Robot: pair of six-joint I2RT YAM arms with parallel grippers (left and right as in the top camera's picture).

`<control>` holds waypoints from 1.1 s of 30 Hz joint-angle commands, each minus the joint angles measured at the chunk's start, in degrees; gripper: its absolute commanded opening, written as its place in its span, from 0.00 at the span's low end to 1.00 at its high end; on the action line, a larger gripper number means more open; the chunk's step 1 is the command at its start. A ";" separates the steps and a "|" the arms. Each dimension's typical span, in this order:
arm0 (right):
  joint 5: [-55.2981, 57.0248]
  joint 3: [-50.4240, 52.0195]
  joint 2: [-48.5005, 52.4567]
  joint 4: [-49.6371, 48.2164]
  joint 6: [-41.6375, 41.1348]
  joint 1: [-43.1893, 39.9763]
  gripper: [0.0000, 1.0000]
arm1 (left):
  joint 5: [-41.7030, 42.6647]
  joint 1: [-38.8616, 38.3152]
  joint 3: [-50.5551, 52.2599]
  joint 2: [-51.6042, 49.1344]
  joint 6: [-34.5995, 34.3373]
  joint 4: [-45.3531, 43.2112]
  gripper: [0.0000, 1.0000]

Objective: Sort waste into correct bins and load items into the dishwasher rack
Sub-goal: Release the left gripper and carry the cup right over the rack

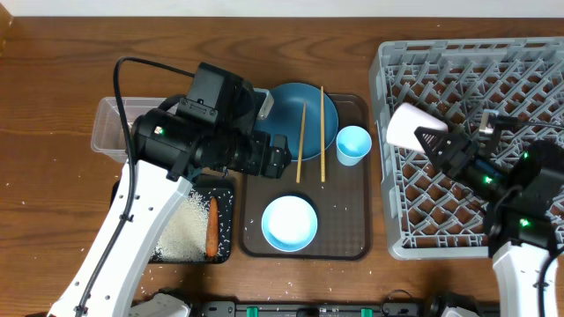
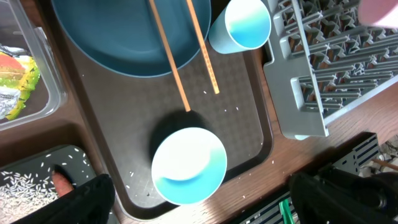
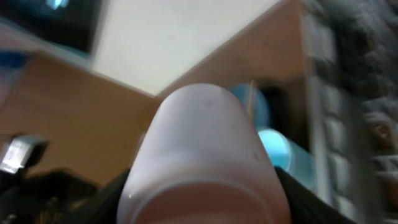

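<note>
One cup in hand: clamping the pale pink cup (image 1: pixel 404 125) sideways in the right gripper (image 1: pixel 425 132), hovering over the dishwasher rack (image 1: pixel 529 79), probably lining it up to go mouth-down on the pegs. Hanging the left gripper (image 1: pixel 278 158) wide open and empty above the light blue bowl (image 1: pixel 289 222) on the brown tray (image 1: pixel 352 238), likely eyeing it next. Leaving plate (image 1: pixel 300 114), chopsticks (image 1: pixel 301 141) and light blue cup (image 1: pixel 353 144) there for later.

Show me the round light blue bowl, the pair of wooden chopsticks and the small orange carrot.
Round light blue bowl (image 1: pixel 289 222): overhead view, centre of its inside.
Pair of wooden chopsticks (image 1: pixel 301 141): overhead view, middle of the left stick.
Small orange carrot (image 1: pixel 211 227): overhead view, middle of its body.
</note>
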State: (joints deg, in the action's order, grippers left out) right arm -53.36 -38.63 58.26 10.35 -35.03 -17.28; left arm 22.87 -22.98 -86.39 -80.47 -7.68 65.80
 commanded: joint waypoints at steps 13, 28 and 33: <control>46.03 -26.77 3.34 43.34 23.54 13.25 0.40 | -0.46 0.13 -0.07 0.09 -0.04 0.17 0.96; 41.11 -26.40 21.38 44.65 26.14 13.22 0.35 | -0.46 0.13 -0.07 0.09 -0.04 0.17 0.97; 41.11 -26.08 25.51 44.78 26.58 13.22 0.34 | -0.46 0.13 -0.07 0.09 -0.04 0.17 0.98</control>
State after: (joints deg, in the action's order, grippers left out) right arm -11.62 -64.86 82.50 54.98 -9.76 -4.80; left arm 22.52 -22.98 -86.37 -80.47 -7.68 65.80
